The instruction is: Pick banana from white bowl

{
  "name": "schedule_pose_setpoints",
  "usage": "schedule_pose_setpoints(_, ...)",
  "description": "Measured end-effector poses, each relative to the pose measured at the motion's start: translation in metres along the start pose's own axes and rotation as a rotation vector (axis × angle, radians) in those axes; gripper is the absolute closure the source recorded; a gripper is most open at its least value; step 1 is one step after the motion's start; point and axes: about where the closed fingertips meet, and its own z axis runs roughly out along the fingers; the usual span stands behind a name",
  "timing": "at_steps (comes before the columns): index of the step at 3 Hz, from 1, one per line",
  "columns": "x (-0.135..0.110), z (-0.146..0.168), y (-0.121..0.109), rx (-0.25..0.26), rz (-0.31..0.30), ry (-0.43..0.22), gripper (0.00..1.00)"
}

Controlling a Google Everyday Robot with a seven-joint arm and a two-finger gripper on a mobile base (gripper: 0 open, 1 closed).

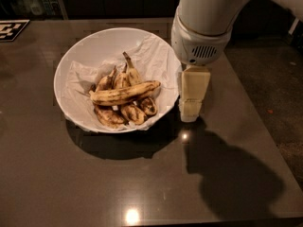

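Camera view: the banana (125, 92) lies atop darker bananas (129, 113) inside the white bowl (75, 56); the gripper (191, 113) hangs just outside the bowl's rim, whether parted or closed I cannot tell

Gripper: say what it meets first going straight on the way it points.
The gripper points down, just right of the white bowl. It would probably meet the dark table beside the rim first, not the banana; depth is unclear, so it might clip the rim.
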Motion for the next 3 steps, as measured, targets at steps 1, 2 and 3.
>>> schedule_pose_setpoints(1,-0.033,0.018,-0.01,-0.066,-0.064,-0.029,0.07)
schedule_pose_setpoints(2,-0.05,0.025,-0.015,-0.094,-0.102,-0.039,0.08)
schedule_pose_setpoints(3,-0.063,0.033,-0.016,-0.12,-0.131,-0.051,0.2)
